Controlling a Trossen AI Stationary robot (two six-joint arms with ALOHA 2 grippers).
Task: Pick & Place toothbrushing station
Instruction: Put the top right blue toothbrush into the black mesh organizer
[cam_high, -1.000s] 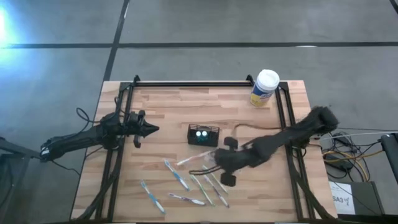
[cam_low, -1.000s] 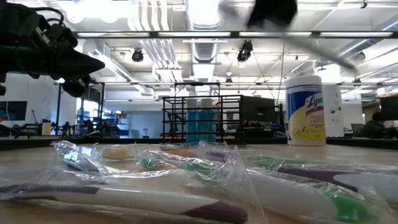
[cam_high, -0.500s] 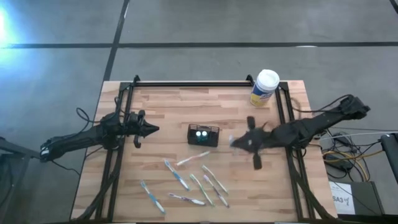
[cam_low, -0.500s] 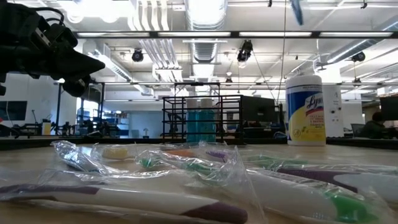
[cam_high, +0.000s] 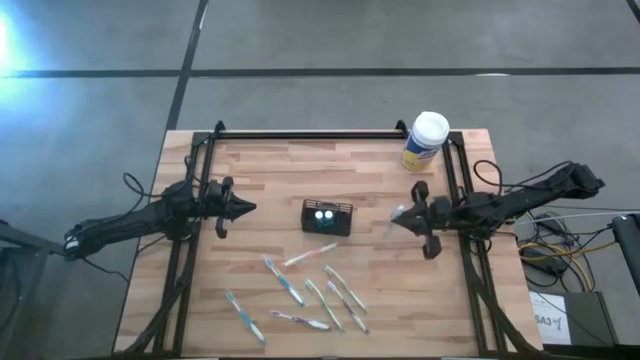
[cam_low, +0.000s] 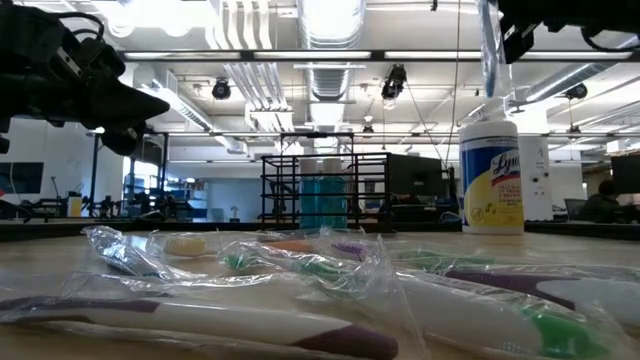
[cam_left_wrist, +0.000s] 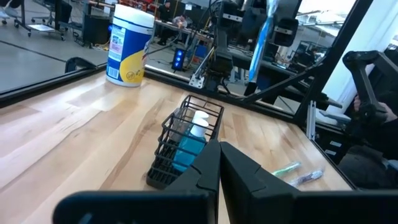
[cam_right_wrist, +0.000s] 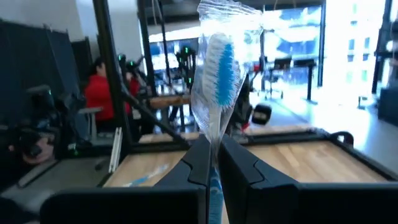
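The black mesh holder box (cam_high: 328, 216) stands on its base at the table's middle, with blue and white things inside; it also shows in the left wrist view (cam_left_wrist: 186, 146). My right gripper (cam_high: 400, 219) is to its right, above the table, shut on a blue-bristled toothbrush in a clear wrapper (cam_right_wrist: 217, 68), which also shows in the low view (cam_low: 488, 50). My left gripper (cam_high: 243, 208) is shut and empty, left of the holder, pointing at it (cam_left_wrist: 219, 163). Several wrapped toothbrushes (cam_high: 305, 292) lie flat on the near part of the table. My right gripper pinches the wrapped toothbrush by its handle (cam_right_wrist: 213, 163), below the bristle head, between its two fingers (cam_right_wrist: 239, 169). The fingers are about level, pointing toward the table's left, and lie across the brush. The brush stands about upright, lifted clear of the table.
A white-lidded, yellow-labelled round canister (cam_high: 426, 140) stands at the far right corner. A black frame rail (cam_high: 310, 134) runs along the far edge, with rails down both sides. Bare wood lies between the holder and the canister.
My right gripper has gone from over the loose toothbrushes near the table's middle up and toward the right edge, the arm drawing back and turning about. It now carries a wrapped toothbrush lifted clear of the table and standing upright.
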